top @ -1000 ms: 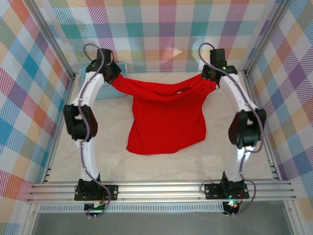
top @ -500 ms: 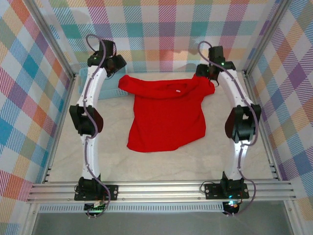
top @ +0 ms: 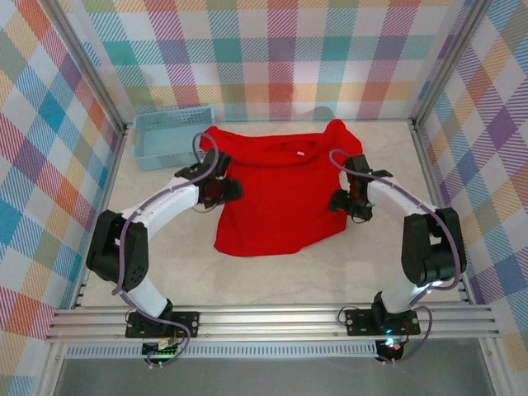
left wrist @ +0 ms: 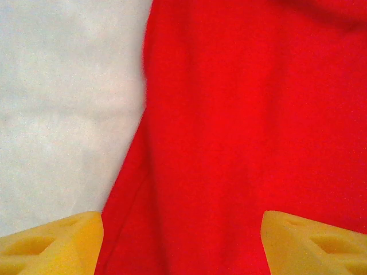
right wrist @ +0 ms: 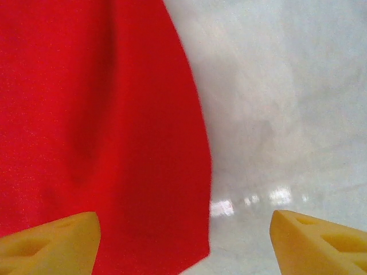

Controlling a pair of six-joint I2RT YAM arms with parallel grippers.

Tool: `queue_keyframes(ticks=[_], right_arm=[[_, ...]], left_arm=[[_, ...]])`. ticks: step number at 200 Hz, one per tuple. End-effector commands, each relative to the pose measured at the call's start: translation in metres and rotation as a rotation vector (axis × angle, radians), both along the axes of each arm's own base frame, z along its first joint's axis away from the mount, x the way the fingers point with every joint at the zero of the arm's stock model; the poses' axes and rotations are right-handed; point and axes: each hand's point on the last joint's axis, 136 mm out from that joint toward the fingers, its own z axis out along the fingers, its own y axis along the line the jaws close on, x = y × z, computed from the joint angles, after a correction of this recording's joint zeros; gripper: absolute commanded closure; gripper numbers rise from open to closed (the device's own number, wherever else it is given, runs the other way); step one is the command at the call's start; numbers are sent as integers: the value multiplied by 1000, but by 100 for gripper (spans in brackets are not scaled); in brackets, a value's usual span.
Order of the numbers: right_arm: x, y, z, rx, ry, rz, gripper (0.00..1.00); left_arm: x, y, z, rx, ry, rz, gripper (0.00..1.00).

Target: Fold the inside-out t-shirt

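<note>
Top view: the red t-shirt (top: 280,194) lies spread on the pale table (top: 272,280) at the centre of the frame, collar toward the upper edge and hem toward the lower middle. Its upper-left shoulder lies just beside the light-blue basket (top: 173,112), and the upper-right sleeve is bunched and raised. The left gripper (top: 229,190) hangs at the shirt's left side edge and the right gripper (top: 340,200) at its right side edge, both about mid-body. Left wrist view: the yellow fingertips (left wrist: 54,246) stand well apart in the lower corners, with the cloth's edge running between them and nothing clamped. The right wrist view shows the same arrangement mirrored, one pad (right wrist: 49,243) over cloth and the other over bare table, jaws apart and empty. The step in hand appears to be straightening the shirt before the first fold, with the garment laid out but not yet folded. The next move likely calls for each gripper to descend, pinch its side edge cleanly without catching the lower layer unevenly, and shift it to straighten the shirt.
</note>
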Motion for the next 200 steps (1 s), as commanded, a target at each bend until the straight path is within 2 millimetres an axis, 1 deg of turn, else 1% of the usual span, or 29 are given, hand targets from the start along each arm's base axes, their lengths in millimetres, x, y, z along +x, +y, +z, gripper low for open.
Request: queue_keyframes(ticks=[1,13,31,49,63,66,76,87,100,104,107,114,121,133,149,153,170,180,188,200], right_arm=[[-2,7,-9,70,1,-53,25],[-9,14,-18,111,27,-50,29],[-11,26,-24,184,29,-39,39],[-12,33,-24,210,21,-22,53],[-12,32,-23,202,21,-15,66],[-12,32,-23,201,18,-13,66],[-12,32,-22,197,19,-7,75],[-13,30,-20,188,19,-5,84],[-14,27,-13,167,8,3,96],[-15,26,-10,158,4,6,100],[-15,25,-8,148,-2,7,100],[-16,21,-2,125,-14,10,100],[-17,15,8,90,-35,8,100],[-19,2,26,30,-71,-6,100],[-24,-13,57,-38,-130,-20,100],[-27,-17,67,-51,-147,-24,100],[-38,-30,105,-100,-206,-34,100],[-45,-37,125,-120,-235,-36,100],[-51,-40,137,-132,-249,-36,100],[-54,-42,150,-142,-248,-18,100]], left_arm=[[-11,1,-4,-23,-20,16,26],[-21,4,-19,-8,13,13,27],[-34,1,-40,-9,54,-5,30],[-44,-1,-55,-2,88,-19,38],[-48,-4,-62,-8,100,-25,45],[-48,-5,-63,-11,101,-28,46],[-50,-9,-68,-16,115,-36,50],[-51,-13,-71,-23,128,-46,59],[-51,-20,-70,-34,131,-62,71],[-51,-22,-69,-35,131,-65,74],[-52,-23,-69,-37,131,-69,77],[-52,-28,-64,-41,128,-81,85],[-53,-33,-58,-50,130,-91,92],[-56,-41,-43,-60,124,-109,100],[-63,-50,-16,-54,86,-137,100],[-65,-52,-6,-57,69,-142,100],[-76,-52,28,-69,-1,-146,100],[-83,-49,45,-90,-42,-136,100],[-87,-43,56,-109,-72,-118,100],[-90,-31,63,-101,-110,-81,100]])
